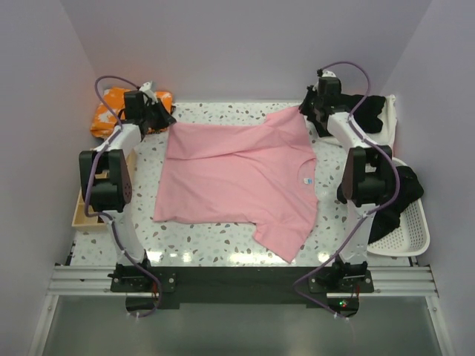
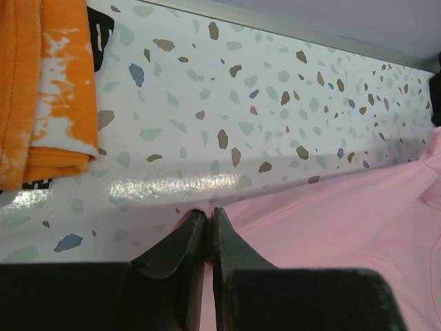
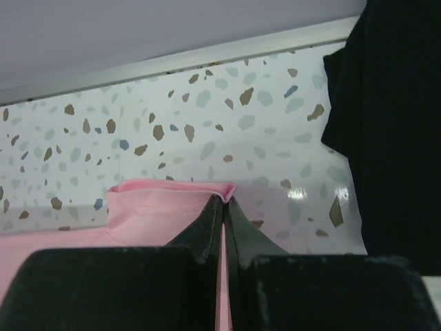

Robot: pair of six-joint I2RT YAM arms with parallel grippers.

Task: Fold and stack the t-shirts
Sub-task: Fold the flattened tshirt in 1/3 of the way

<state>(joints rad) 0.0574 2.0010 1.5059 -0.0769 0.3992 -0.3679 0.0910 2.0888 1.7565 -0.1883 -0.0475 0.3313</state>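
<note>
The light pink t-shirt [image 1: 237, 174] is spread flat across the middle of the speckled table [image 1: 200, 251], with one sleeve reaching toward the near edge; its far left corner is clamped between the closed fingers of the left gripper [image 2: 207, 215]; its far right sleeve edge is pinched by the right gripper [image 3: 225, 201], whose fingers are likewise pressed together on the fabric; black t-shirts [image 1: 401, 193] are heaped in the white basket [image 1: 415, 239] at the right; an orange patterned cloth [image 1: 110, 113] is seen folded at the far left corner.
</note>
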